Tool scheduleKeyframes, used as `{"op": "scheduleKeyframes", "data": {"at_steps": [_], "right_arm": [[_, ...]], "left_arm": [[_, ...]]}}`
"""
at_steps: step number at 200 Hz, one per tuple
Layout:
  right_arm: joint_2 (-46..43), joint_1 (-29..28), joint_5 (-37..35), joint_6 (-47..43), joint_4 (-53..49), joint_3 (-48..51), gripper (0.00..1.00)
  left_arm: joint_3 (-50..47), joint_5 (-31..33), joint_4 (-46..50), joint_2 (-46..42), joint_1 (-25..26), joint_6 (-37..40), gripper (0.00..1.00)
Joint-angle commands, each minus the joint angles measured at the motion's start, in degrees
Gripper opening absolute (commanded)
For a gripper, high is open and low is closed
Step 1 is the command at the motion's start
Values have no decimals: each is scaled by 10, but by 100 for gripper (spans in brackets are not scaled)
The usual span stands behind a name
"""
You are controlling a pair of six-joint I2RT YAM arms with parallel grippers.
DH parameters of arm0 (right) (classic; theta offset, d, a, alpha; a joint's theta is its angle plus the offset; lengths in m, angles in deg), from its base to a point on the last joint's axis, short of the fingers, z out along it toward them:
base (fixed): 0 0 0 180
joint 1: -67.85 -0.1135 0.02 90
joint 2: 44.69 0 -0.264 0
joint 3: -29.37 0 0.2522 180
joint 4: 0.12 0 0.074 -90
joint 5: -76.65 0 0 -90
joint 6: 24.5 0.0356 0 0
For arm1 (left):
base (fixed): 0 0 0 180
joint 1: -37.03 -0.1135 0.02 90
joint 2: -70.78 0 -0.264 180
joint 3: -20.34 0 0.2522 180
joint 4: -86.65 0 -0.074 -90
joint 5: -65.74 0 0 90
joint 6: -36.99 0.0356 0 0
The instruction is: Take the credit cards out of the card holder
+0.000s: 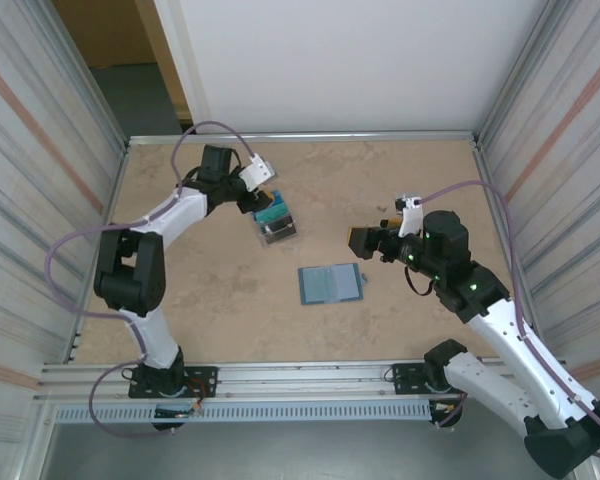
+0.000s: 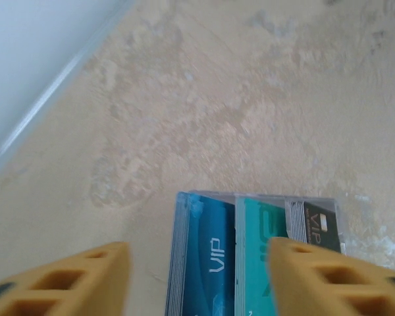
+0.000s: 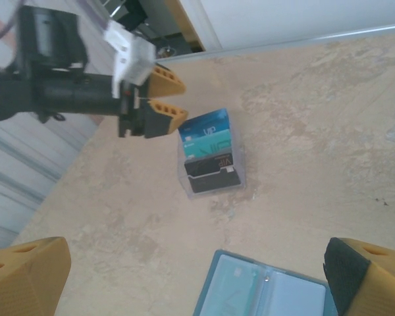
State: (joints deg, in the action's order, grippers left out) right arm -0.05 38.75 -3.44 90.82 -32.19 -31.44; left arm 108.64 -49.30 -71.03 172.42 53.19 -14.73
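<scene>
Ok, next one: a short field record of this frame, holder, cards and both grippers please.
card holder: open flat on table, untouched; left pocket seems to hold a card
cards: blue, teal, black, tiered in clear plastic box, beyond holder
left gripper: open, by box, gripping nothing
right gripper: open, empty, right of box

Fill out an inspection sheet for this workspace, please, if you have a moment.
Surface: beige mottled tabletop, faintly scuffed.
Job's things: teal-blue bifold card holder lies open, flat, seemingly a teal-green card in one pocket; blue, teal and black plastic cards stand in a clear plastic box apart.
Clutter: nothing seen.
Grippers: left gripper open, close to the box, gripping nothing; right gripper open, empty.
Cables: lilac cables hang in loose loops.
Surroundings: ribbed metal walls at both sides, white panel behind.
</scene>
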Motion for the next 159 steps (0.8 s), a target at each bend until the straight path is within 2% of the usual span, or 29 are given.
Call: {"op": "scheduleKeyframes", "data": {"at_steps": [1,8,13,16,53,85,116,139,159], "right_arm": [[8,5,-34,9,-24,-17,98],[13,5,-40,6,-31,-21,98],[15,5,-43,6,-34,-21,99],[16,5,-44,6,-35,-21,98],[24,5,-19,3,-33,-12,98],[44,5,-7,4,-36,-9,98],[72,1,40,-2,-20,-3,98],[108,-15,33,-5,-25,-13,98],[152,-49,-9,-17,-31,-27,99]], "left_arm": [[-37,14,-47,-68,-2,-53,75],[-52,24,-61,-87,0,-65,86],[-65,33,-73,-99,2,-73,97],[-74,38,-80,-108,4,-76,98],[-165,109,-129,-201,26,-138,99],[-274,133,-229,-290,39,-215,99],[-336,149,-240,-362,43,-272,99],[-380,156,-260,-406,43,-325,99],[-415,168,-273,-438,44,-361,99]]}}
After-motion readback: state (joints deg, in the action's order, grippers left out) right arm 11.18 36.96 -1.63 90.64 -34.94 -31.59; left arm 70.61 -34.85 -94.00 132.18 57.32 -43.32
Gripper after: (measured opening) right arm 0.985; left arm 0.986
